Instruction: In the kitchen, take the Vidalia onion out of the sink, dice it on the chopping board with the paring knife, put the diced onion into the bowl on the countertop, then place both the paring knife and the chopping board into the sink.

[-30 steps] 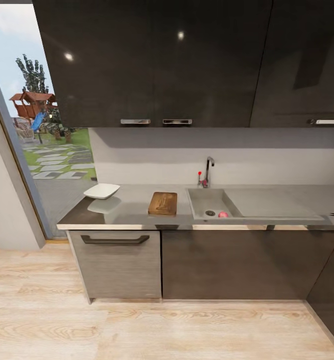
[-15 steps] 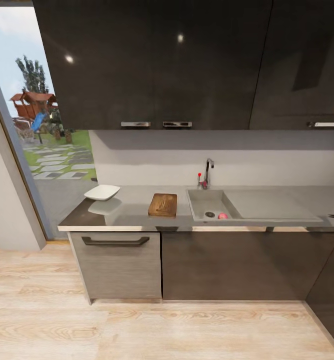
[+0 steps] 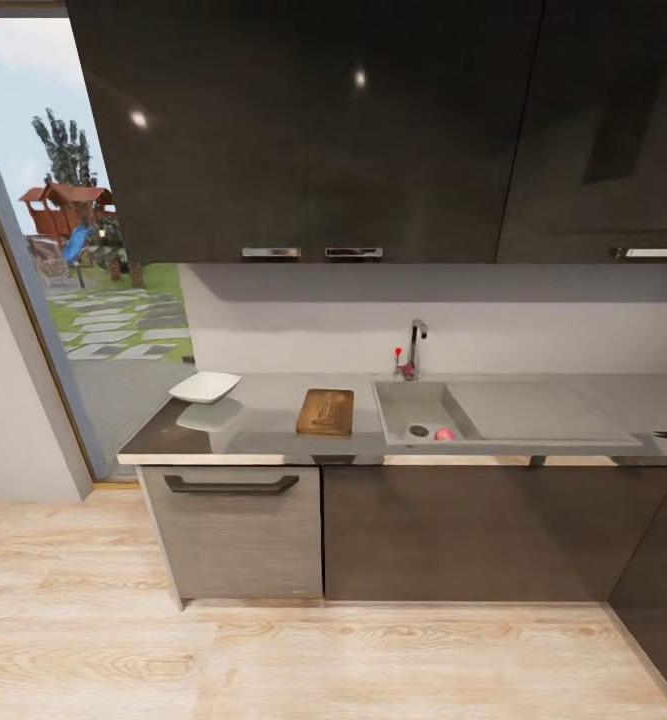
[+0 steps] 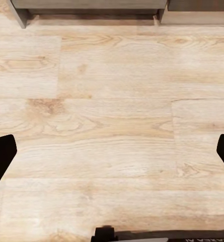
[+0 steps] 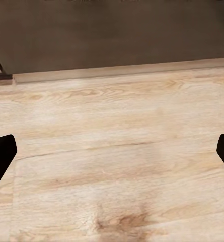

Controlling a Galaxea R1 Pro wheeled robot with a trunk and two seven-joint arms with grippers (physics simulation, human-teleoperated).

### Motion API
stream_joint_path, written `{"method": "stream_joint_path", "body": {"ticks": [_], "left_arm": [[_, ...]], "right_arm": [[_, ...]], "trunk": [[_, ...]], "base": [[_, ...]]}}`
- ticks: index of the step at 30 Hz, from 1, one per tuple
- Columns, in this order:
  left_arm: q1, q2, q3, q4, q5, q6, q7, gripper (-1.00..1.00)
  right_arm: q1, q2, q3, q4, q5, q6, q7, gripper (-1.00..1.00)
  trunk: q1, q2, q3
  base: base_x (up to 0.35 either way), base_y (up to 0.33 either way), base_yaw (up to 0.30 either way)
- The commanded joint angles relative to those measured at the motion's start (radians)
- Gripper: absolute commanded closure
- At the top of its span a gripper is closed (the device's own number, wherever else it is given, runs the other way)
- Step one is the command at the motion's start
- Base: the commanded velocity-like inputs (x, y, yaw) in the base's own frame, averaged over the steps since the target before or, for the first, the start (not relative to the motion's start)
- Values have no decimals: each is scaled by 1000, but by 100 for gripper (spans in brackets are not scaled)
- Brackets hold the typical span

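Ahead, a dark-brown wooden chopping board (image 3: 325,411) lay on the grey metallic countertop (image 3: 263,425), left gripper (image 4: 112,151) and right gripper (image 5: 112,151) both spread wide, empty, over pale wooden floor (image 4: 112,111).

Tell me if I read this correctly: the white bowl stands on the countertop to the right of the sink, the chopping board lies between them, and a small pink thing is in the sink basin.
One detail is wrong. In the head view the bowl stands to the left of the sink, near the countertop's left end. The rest holds: the chopping board lies between them, and a small pink thing is in the basin.
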Motion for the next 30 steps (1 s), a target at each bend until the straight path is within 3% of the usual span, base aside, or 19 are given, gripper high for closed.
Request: {"method": "stream_joint_path", "body": {"ticks": [1,10,19,30], "left_arm": [[0,0,0,-1,0,-2,0,-100],[0,2,0,4,-2,-6,4,-100],[0,2,0,7,-2,-6,4,-100],[0,2,1,7,-2,-6,4,-100]], "right_arm": [[0,0,1,0,0,-3,-3,-100],[-6,5,-5,6,6,3,-6,-100],[14,6,18,51,6,-47,42,-100],[15,4,19,52,6,-59,43,-100]], "trunk": [[0,-1,-1],[0,-1,-1],[0,-1,-1],[0,-1,-1]], "base": [[0,0,0],[0,0,0],[0,8,0],[0,250,0]]}}
